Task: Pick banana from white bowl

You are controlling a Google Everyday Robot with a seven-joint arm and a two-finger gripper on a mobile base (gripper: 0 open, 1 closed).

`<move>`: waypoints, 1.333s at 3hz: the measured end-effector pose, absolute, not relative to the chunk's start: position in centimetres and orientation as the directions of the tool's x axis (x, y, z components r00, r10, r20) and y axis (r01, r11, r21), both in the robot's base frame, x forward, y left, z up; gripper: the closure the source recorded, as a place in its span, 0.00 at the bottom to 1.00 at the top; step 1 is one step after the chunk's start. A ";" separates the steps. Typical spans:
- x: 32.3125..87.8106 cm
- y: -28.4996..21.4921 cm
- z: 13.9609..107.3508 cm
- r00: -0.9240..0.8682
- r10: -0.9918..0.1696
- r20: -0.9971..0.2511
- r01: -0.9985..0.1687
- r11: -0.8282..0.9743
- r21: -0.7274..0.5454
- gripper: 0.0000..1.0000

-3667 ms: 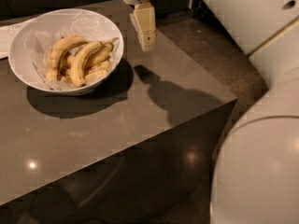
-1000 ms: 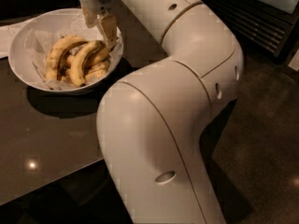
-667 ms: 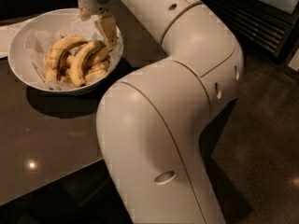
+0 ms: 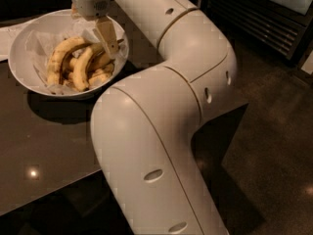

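gripper [image 4: 109, 44], wide open, hung above one wide glossy white bowl [image 4: 18, 58] by the dark table's [image 4: 44, 146] far-left corner; roughly four yellow bananas [image 4: 59, 57] inside, long freckled banana [image 4: 81, 68] centremost.

white bowl [image 4: 18, 58]: glossy, smooth white | paper [image 4: 35, 47] lining: crinkled, matt | banana [image 4: 58, 55]: smooth yellow skin, brown-freckled | worktop [image 4: 44, 146]: dark, polished, a light spot is reflected | arm [image 4: 146, 131]: smooth cream plastic-looking shell | hand [image 4: 108, 38]: matt beige, held over the bowl's right side
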State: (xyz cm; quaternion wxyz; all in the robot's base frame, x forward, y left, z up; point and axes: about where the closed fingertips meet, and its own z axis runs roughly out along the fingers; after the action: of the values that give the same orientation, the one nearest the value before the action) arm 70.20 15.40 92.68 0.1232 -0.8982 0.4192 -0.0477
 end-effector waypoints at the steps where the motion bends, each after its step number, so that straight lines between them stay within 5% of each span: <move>1: 69.9 16.7 92.1 0.654 -0.754 -0.059 -0.741 -0.622 -0.254 0.15; 4: 69.4 17.9 91.0 0.650 -0.750 -0.123 -0.754 -0.616 -0.228 0.82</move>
State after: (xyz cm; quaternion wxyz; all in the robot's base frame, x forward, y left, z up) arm 69.42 17.93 90.99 0.1306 -0.8990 0.4180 0.0078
